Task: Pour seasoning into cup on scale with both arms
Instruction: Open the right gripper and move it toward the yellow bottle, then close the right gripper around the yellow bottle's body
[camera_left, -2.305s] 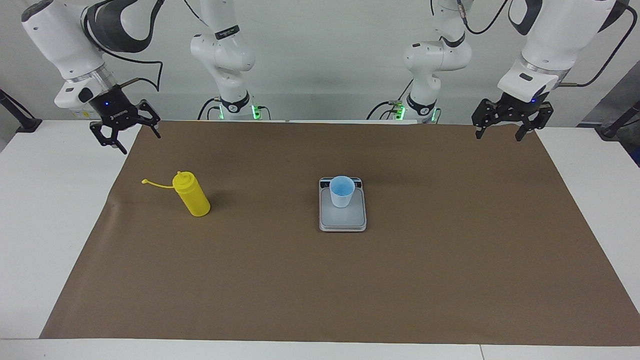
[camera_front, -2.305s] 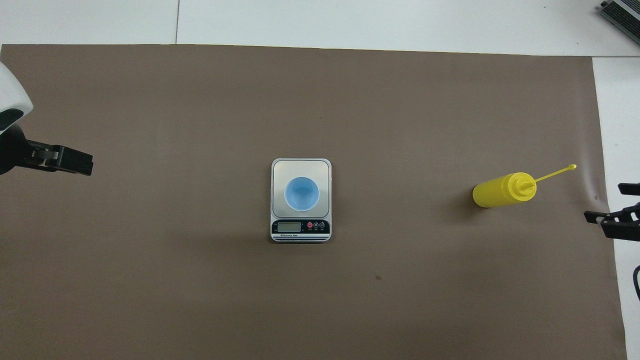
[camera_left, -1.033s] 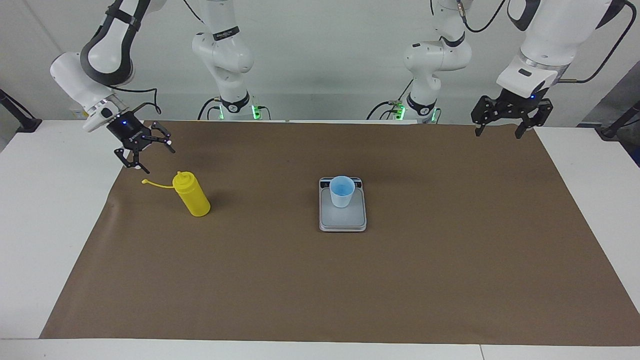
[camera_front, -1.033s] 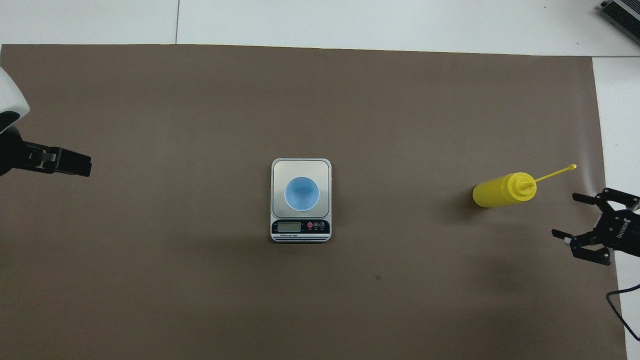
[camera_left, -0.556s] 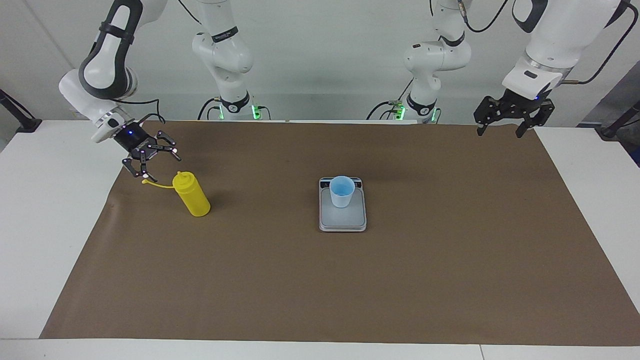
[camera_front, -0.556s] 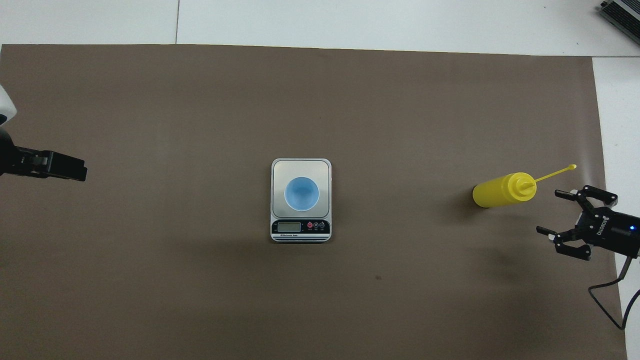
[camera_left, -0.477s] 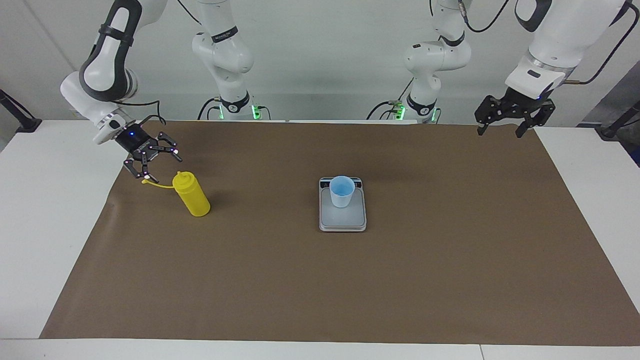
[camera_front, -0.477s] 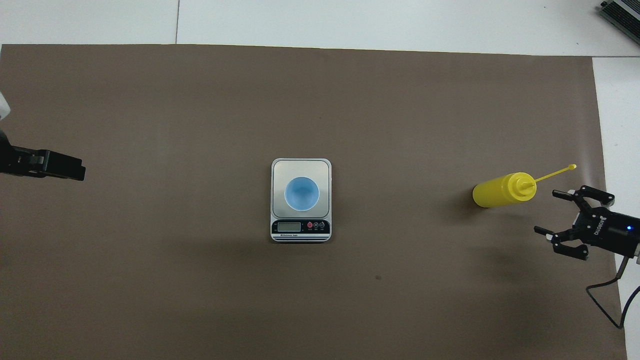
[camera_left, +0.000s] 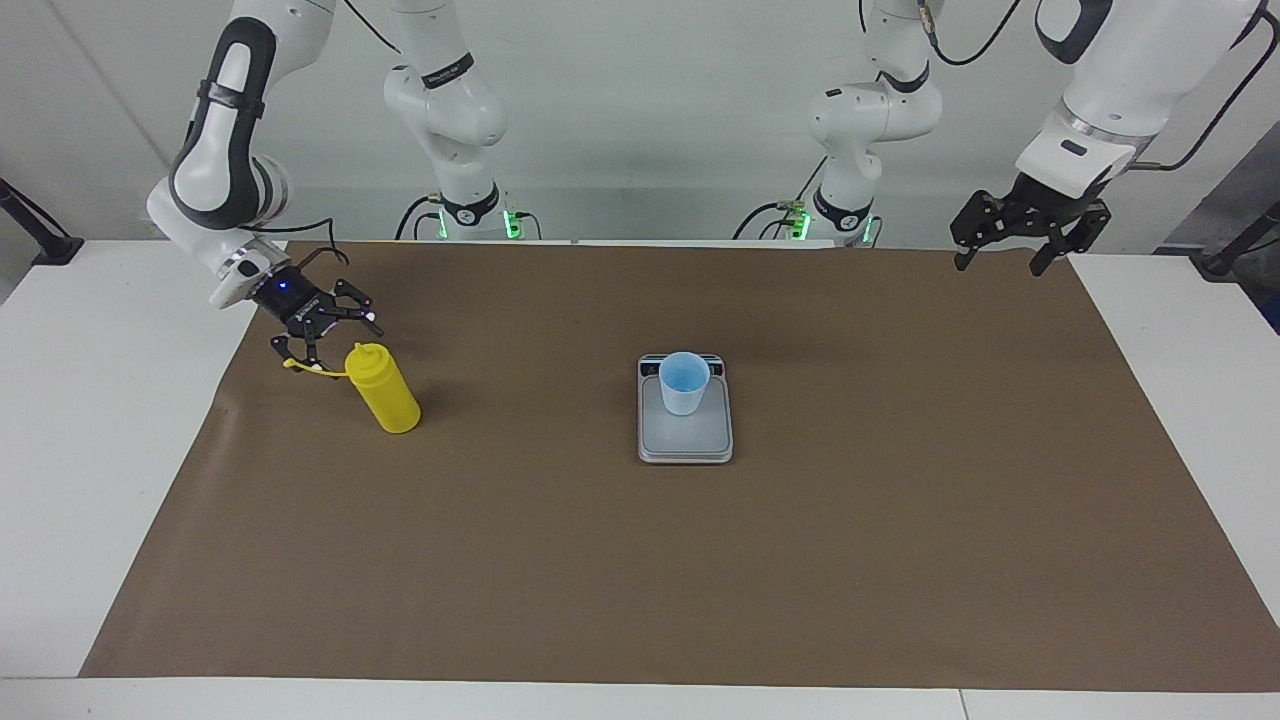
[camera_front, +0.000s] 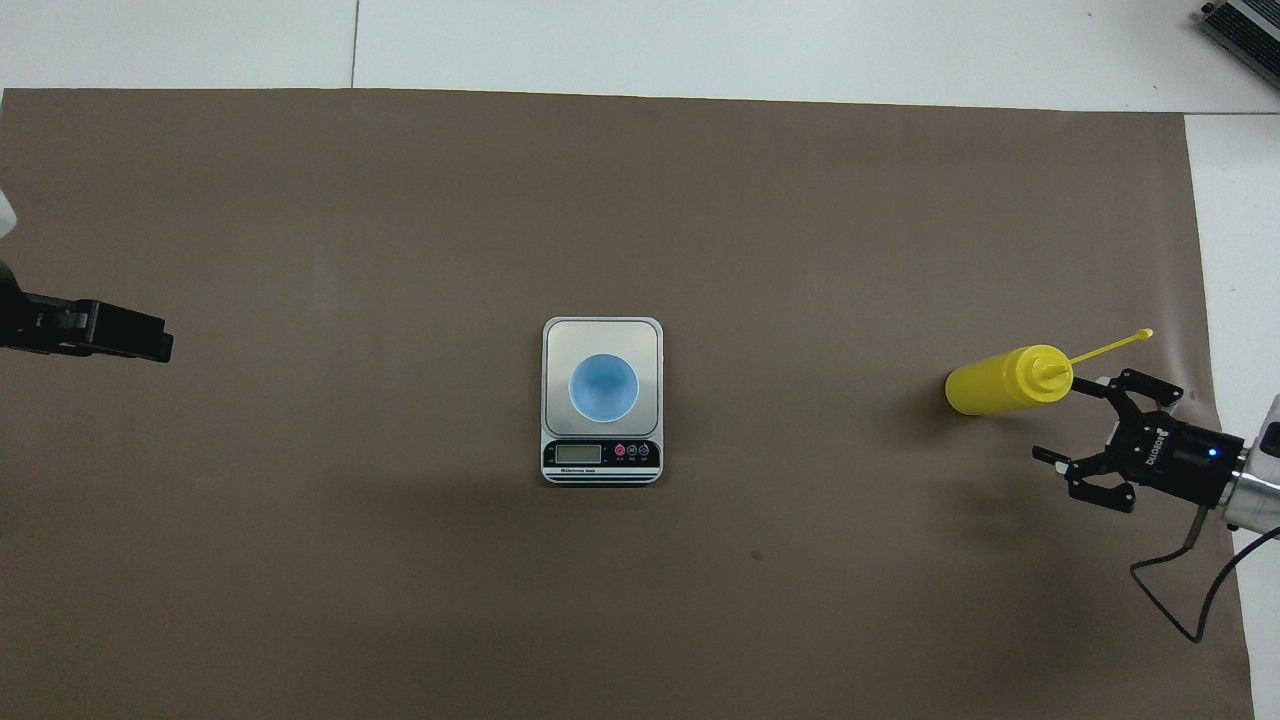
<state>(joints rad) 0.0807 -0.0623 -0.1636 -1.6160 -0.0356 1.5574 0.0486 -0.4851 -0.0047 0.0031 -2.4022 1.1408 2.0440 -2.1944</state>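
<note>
The right gripper (camera_left: 330, 335) hangs low over the brown mat (camera_left: 860, 540) at the right arm's end of the table (camera_left: 95, 420), its fingers spread wide and holding nothing. The yellow bottle (camera_left: 385, 392) stands upright just beside it: in the facing view the bottle's domed top lies at about four o'clock from the fingertips, very close, but no contact shows. The bottle's thin cap strap (camera_left: 315, 369) runs out from the nozzle and passes right under the lower finger in that view; whether it touches the strap cannot be told.

The overhead view gives what the facing view hides. There the right gripper (camera_front: 1075, 425) sits with its open mouth turned toward the bottle (camera_front: 1005, 381), one finger (camera_front: 1135, 382) close to the nozzle at about ten o'clock from the gripper body, the other finger well clear of the bottle. The strap (camera_front: 1110, 347) sticks out free toward two o'clock from the nozzle. The facing view, in turn, shows the gripper's height, close to the level of the bottle's top.

The blue cup (camera_left: 684, 383) stands upright on the scale (camera_left: 685, 440) at mid-table, on the plate's part nearer the robots; seen from above, the cup (camera_front: 603, 388) shows its open mouth and blue inside, and the scale's (camera_front: 555, 340) display strip lies at six o'clock from it.

The left gripper (camera_left: 1015, 245) waits in the air with open fingers over the mat's side at the left arm's end.
</note>
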